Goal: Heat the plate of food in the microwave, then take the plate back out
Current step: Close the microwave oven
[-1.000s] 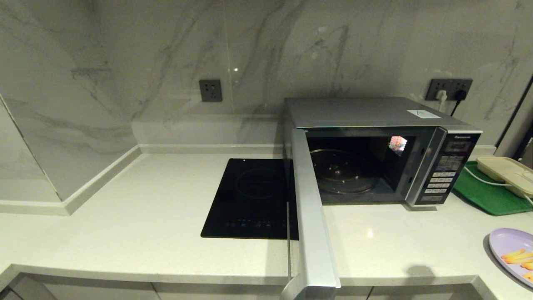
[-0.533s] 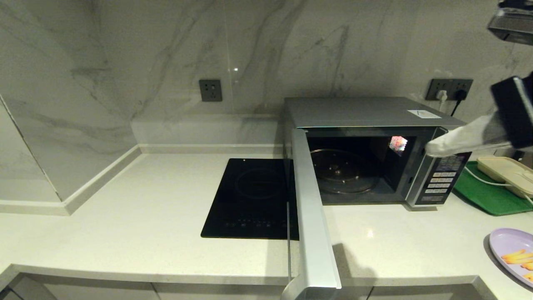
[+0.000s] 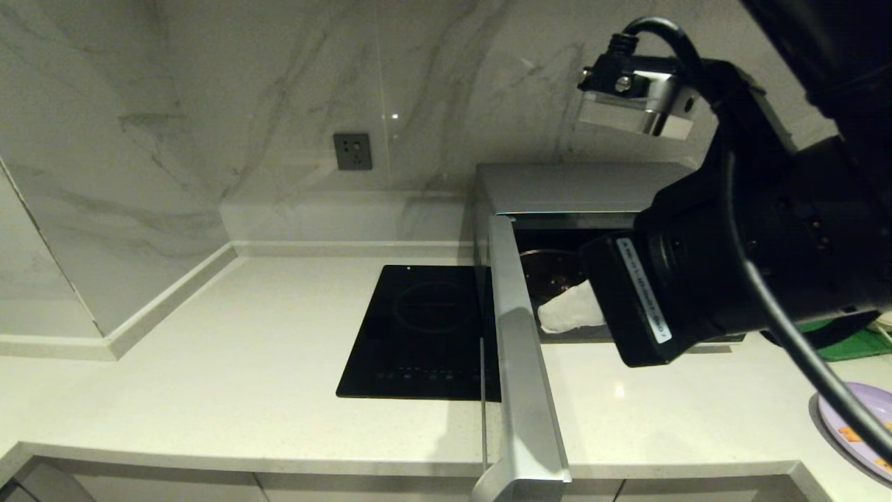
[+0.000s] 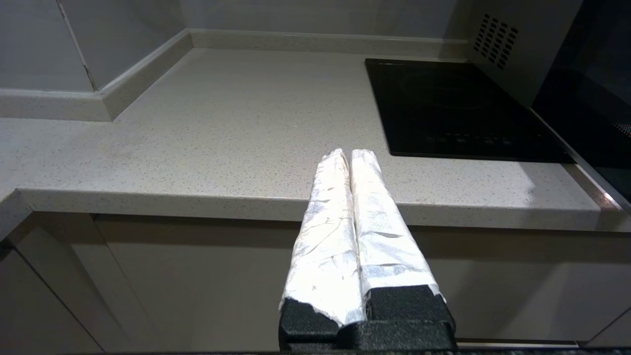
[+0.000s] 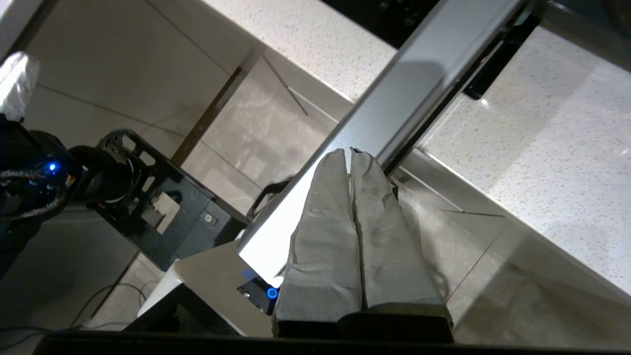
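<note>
Right now the microwave stands open, both pincers pressed together, holding nothing.

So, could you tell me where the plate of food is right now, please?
In the head view, the plate of food sits at the far right counter edge, outside the open microwave, partly hidden behind the right arm's cable.

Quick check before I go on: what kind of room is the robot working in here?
Most likely a home kitchen. A pale stone countertop carries a built-in black cooktop and a silver microwave with its door swung open, under a marble-look wall with a power socket.
</note>
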Controlling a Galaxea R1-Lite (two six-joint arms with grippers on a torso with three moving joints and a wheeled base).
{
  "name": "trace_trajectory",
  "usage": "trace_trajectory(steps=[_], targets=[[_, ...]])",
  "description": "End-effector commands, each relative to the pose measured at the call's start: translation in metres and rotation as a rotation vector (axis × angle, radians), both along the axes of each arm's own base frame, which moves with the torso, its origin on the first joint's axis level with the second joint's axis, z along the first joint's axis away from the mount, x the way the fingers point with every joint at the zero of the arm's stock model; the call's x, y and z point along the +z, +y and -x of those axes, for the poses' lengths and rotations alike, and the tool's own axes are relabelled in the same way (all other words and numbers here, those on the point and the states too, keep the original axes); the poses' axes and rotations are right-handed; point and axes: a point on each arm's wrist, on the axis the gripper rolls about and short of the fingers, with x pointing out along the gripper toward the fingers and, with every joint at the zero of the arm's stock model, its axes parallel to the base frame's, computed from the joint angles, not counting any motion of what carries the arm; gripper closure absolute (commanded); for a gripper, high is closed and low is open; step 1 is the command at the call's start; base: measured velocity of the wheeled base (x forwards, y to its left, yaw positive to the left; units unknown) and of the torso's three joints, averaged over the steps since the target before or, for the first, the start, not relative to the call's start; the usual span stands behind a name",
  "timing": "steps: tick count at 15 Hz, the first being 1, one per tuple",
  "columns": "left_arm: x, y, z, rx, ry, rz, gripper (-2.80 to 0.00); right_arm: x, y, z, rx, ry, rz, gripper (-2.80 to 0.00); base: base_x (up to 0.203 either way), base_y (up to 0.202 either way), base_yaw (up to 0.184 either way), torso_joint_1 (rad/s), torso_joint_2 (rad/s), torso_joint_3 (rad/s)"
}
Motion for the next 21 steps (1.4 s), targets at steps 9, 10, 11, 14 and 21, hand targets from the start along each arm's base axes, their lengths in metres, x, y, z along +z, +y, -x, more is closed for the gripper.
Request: trace_trajectory(steps=[9,10,11,14,21], targets=[[0.0,0.0,0.0,0.0,-0.001,0.001,0.0,-0.037,0.05,-0.001,0.086,0.07,0.093,0.0,0.0,0.0,0.0,0.0,0.0,0.0],[0.0,0.0,0.0,0.0,-0.001,0.001,0.0,-0.04,0.052,-0.003,0.086,0.074,0.1,0.0,0.0,0.0,0.0,0.0,0.0,0.0],[0.0,0.0,0.0,0.0,-0.001,0.001,0.0,-0.043,0.054,-0.004,0.084,0.081,0.108,0.0,0.0,0.0,0.0,0.0,0.0,0.0],[0.0,0.0,0.0,0.0,-0.001,0.001,0.0,-0.045,0.054,-0.006,0.068,0.091,0.114,0.0,0.0,0.0,0.0,0.0,0.0,0.0],[0.0,0.0,0.0,0.0,-0.001,0.001,0.0,-0.043,0.02,-0.007,-0.149,0.097,0.103,0.0,0.0,0.0,0.0,0.0,0.0,0.0]])
